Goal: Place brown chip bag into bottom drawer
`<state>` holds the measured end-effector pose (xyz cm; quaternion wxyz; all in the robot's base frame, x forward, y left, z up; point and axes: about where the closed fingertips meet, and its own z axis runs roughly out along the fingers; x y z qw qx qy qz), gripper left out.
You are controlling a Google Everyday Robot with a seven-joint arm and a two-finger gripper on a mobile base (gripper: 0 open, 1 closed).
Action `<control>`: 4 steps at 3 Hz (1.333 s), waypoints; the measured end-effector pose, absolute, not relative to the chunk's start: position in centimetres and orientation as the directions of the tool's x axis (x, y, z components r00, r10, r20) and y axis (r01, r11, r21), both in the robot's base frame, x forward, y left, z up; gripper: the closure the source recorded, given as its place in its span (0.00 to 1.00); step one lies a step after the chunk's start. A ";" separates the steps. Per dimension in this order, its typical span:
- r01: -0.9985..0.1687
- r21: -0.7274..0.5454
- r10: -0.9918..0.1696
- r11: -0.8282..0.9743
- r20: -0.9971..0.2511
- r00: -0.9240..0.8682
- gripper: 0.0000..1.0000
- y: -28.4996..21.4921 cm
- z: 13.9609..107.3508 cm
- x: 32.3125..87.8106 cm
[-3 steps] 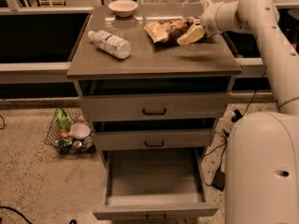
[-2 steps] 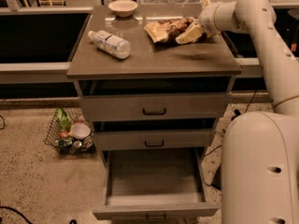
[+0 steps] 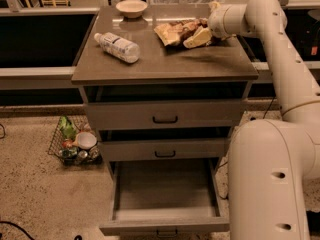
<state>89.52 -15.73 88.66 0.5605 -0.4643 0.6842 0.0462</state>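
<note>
"Judging the step from here, what would you watch first?"

"The big things. The grey three-drawer cabinet (image 3: 165, 64) stands between the bag and its goal. The bottom drawer (image 3: 165, 191), a wide flat grey tray, is pulled out toward the near side with its floor bare, while the two grey drawers above it are pushed in. I think the bag has to come up off the top, travel out past the near edge, then drop straight down. That way it never scrapes the upper drawer fronts."

"And the bag itself?"

"The brown chip bag (image 3: 175, 31), crinkly foil with pale ends and a dark printed middle, lies at the far right of the cabinet top. It looks light and floppy, so a hold by one end may let it swing. I'd lift slowly. The clear plastic bottle with the white label (image 3: 117, 46) lies well apart to the left, and the small pale bowl (image 3: 131, 7) sits at the far edge, so neither should be in the way."

"How is the robot posed?"

"Its broad white base (image 3: 272, 184) fills the near right, beside the open drawer. The white arm (image 3: 285, 69) rises from there and bends left across the far right corner of the top. The gripper (image 3: 201, 35) sits low at the bag's right end, touching or nearly touching it."

"Does it have hold of the bag?"

"I cannot tell from this view."
</note>
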 end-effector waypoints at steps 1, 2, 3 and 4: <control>-0.706 -0.436 -0.573 0.558 -0.818 0.053 0.00 -14.8 87.6 89.8; -0.719 -0.419 -0.563 0.554 -0.825 0.047 0.00 -14.3 86.9 90.1; -0.735 -0.399 -0.554 0.548 -0.831 0.038 0.17 -13.8 86.1 90.1; -0.756 -0.379 -0.548 0.534 -0.836 0.031 0.40 -13.0 85.2 90.0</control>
